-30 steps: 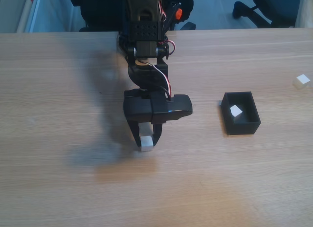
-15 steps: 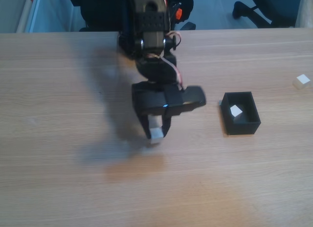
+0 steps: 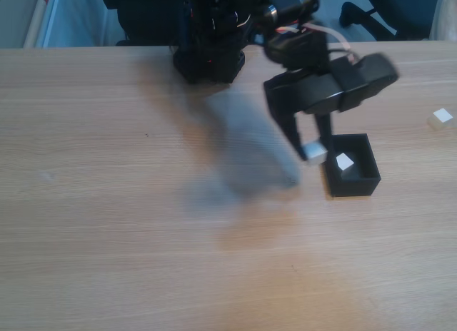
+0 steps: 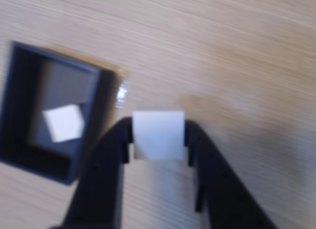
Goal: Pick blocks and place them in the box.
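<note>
Wrist view: my pincer pinching a white block mid-frame, just right of the box w/ another block inside — drop now and it prob hits the wall, bounces out.

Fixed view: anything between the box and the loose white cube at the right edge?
Nothing: in the fixed view the wood table between the box and the loose cube is bare.

Even soft daylight, motion-blurred arm (smeared shadow beneath), hazy wrist view.
</note>
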### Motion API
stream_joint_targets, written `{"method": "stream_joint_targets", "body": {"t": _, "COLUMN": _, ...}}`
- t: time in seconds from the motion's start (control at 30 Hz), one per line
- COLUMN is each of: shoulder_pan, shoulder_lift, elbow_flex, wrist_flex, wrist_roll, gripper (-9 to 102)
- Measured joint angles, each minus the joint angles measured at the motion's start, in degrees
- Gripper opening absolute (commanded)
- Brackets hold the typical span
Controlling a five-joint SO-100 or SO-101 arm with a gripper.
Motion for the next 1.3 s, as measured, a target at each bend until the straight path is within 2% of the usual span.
{"method": "stream_joint_targets", "body": {"t": 0.3, "shoulder_pan": -7.4, "shoulder_lift": -8.4, "elbow_flex": -12.0, "wrist_flex": 4.2, "wrist_roll": 6.7, "gripper": 2}}
{"method": "stream_joint_targets", "body": {"t": 0.47, "shoulder_pan": -7.0, "shoulder_lift": -11.2, "elbow_flex": -14.0, "wrist_flex": 4.2, "wrist_roll": 9.7, "gripper": 12}}
{"method": "stream_joint_targets", "body": {"t": 0.6, "shoulder_pan": -7.6, "shoulder_lift": -11.3, "elbow_flex": -14.0, "wrist_flex": 4.2, "wrist_roll": 10.2, "gripper": 14}}
{"method": "stream_joint_targets", "body": {"t": 0.73, "shoulder_pan": -7.9, "shoulder_lift": -11.3, "elbow_flex": -14.2, "wrist_flex": 4.9, "wrist_roll": 10.2, "gripper": 12}}
{"method": "stream_joint_targets", "body": {"t": 0.9, "shoulder_pan": -6.9, "shoulder_lift": -9.8, "elbow_flex": -13.9, "wrist_flex": 6.9, "wrist_roll": 11.3, "gripper": 0}}
{"method": "stream_joint_targets", "body": {"t": 1.07, "shoulder_pan": -2.8, "shoulder_lift": -3.0, "elbow_flex": -7.3, "wrist_flex": 9.8, "wrist_roll": 10.7, "gripper": 0}}
{"method": "stream_joint_targets", "body": {"t": 1.3, "shoulder_pan": 3.3, "shoulder_lift": 12.3, "elbow_flex": 7.4, "wrist_flex": 13.7, "wrist_roll": 3.8, "gripper": 0}}
